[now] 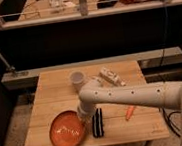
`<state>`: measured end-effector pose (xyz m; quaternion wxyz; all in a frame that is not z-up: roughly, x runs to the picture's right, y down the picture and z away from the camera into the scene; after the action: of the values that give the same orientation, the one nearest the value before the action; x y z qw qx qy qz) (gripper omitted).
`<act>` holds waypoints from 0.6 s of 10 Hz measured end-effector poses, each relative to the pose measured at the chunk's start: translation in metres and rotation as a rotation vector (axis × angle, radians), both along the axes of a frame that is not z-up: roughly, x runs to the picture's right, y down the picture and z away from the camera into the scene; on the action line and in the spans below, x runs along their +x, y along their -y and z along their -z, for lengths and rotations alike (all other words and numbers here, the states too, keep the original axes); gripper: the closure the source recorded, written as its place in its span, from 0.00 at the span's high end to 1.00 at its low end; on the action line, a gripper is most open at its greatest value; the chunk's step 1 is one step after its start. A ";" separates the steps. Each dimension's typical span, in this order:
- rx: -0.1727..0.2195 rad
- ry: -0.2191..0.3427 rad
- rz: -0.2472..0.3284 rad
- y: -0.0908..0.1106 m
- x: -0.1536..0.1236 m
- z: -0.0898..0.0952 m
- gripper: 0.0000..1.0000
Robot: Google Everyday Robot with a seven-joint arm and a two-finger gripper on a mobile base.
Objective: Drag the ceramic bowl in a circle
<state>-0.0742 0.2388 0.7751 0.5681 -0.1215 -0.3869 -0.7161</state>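
Bowl (67, 133), orange ceramic, lies nearest of all, at the front-left corner of the table (52, 95) and close to its front edge. Just beside the bowl on the right is a dark, flat, ribbed object (96, 123), near but with a narrow gap between the two. The gripper (83, 115) comes down at the bowl's far-right rim, between the bowl and the dark object, and whether it is spread or pinching the rim cannot be told, since the wrist hides it. Further right lies a small orange stick-like item (130, 112), well apart from the bowl. The white arm (133, 96) reaches in from the right across the middle of the table. Beyond it stand a white cup (76, 79) and, beside that, a pale oblong object (110, 77) near the far edge. Judged from this, the drag is in hand and the bowl is at the near-right part of its circle; the next move calls for a curving sweep to the left along the front edge, holding contact at the rim and steering clear of the dark object and the cup
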 end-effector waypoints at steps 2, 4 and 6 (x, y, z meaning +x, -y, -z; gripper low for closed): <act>-0.004 0.048 0.071 -0.001 -0.035 0.000 0.00; 0.004 0.110 0.142 0.006 -0.074 -0.010 0.00; 0.025 0.151 0.188 0.026 -0.095 -0.027 0.00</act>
<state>-0.1694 0.2126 0.8023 0.4690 -0.0958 -0.4066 -0.7782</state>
